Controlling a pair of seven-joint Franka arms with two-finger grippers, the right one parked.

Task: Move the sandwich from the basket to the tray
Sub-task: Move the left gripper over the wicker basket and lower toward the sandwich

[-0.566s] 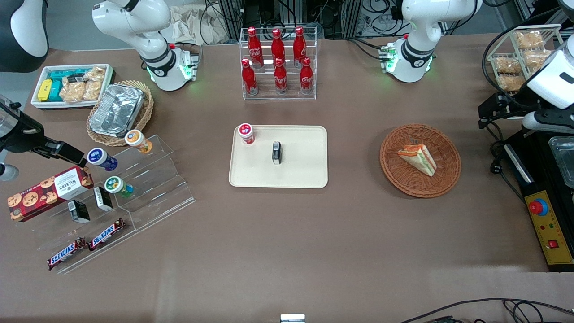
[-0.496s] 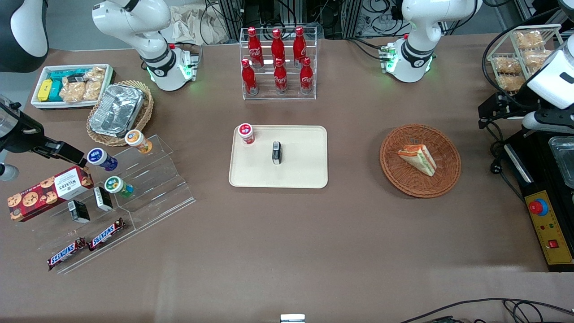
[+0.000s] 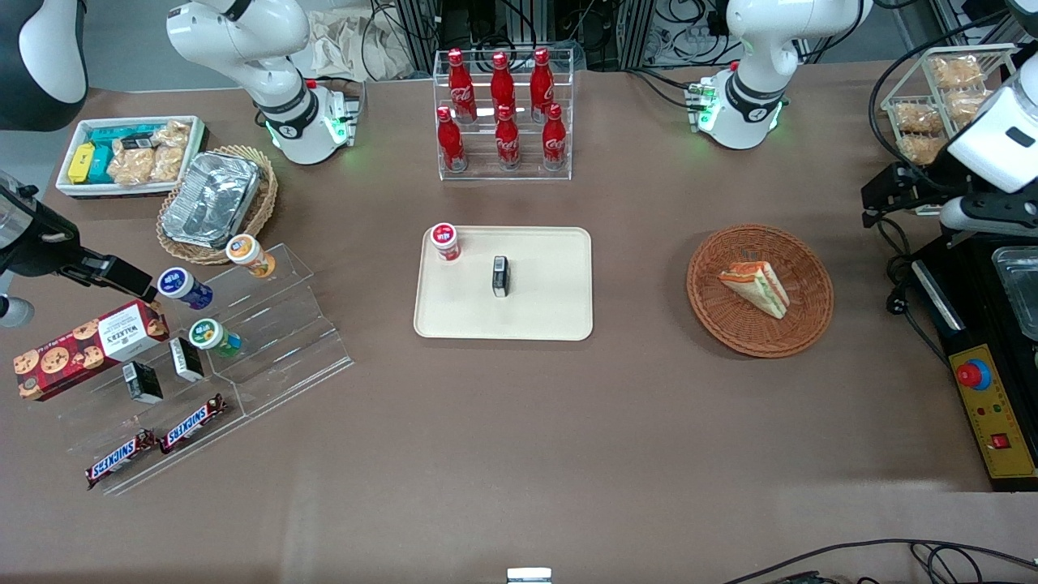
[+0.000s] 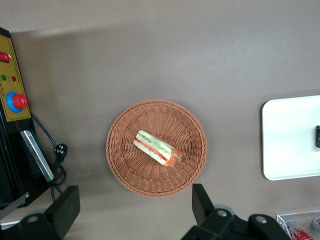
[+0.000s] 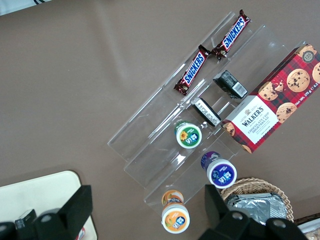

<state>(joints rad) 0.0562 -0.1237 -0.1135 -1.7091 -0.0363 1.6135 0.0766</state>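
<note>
Your brown worktop [image 3: 519,422] carries everything here. The largest task piece on it is the cream tray [image 3: 503,316], lying flat at the middle of the worktop, just nearer the front camera than the clear rack of red bottles [image 3: 503,113]. On the tray you have a red-capped cup [image 3: 444,241] standing upright at one corner and a small black box [image 3: 500,276] near the middle, the two apart from each other.

Toward the working arm's end of the worktop, well apart from the tray, sits the reddish-brown wicker basket [image 3: 799,320]. The sandwich [image 3: 756,287] lies in it, roughly at its centre, on its side with the orange-red and green filling edge showing; the wrist view shows the same sandwich [image 4: 156,148] resting on the basket's [image 4: 125,165] weave.

Your claw [image 4: 135,207] hangs high above the worktop at the working arm's end, above the basket's edge rather than over the sandwich, touching nothing. Its two fingers [image 4: 67,207] stand wide apart and hold nothing. Beside the basket, at the worktop's edge, you can see the black and yellow control box [image 3: 993,422] with its red button.
</note>
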